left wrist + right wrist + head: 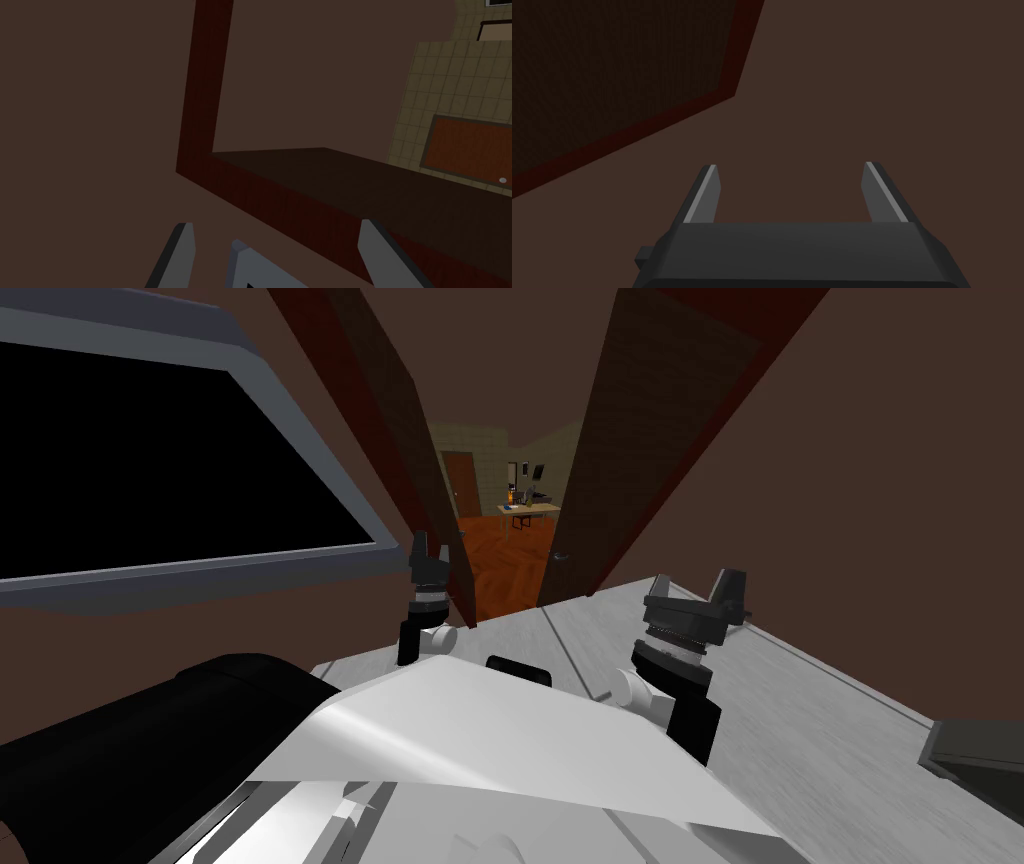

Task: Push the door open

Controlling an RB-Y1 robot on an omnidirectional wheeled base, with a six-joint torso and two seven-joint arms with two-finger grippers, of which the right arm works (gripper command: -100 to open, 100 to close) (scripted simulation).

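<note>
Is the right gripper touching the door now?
Apart. In the right wrist view the right gripper has its open fingers before the plain brown wall, and the dark door lies off to one side, clear of them.

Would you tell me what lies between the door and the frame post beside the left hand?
An open gap, seen in the head view: orange floor shows between the door and frame post.

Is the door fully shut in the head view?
No: the door stands ajar, and through the gap an orange floor and a table show beyond.
</note>
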